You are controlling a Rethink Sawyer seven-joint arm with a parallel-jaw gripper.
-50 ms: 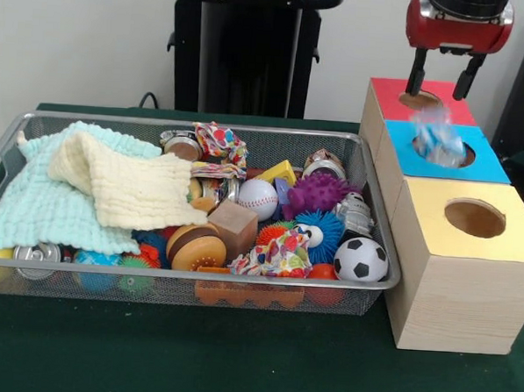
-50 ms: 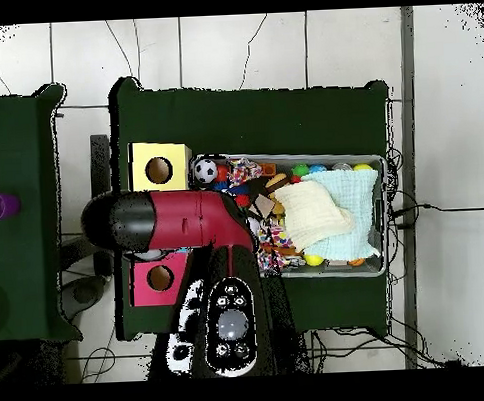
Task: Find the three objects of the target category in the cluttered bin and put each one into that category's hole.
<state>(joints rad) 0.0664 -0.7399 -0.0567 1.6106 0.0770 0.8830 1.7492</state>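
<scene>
Blue box (image 1: 405, 155) under a loose cloth scrap (image 1: 438, 139); tool (image 1: 443, 82) released above, clear.

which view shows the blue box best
Front view: the blue box shows its top and hole, with a crumpled blue thing at the hole under the open gripper. Overhead, the arm hides it.

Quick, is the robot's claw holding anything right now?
Gripper: open and holding nothing; a crumpled blue-and-white object is below it, over the blue box.
</scene>
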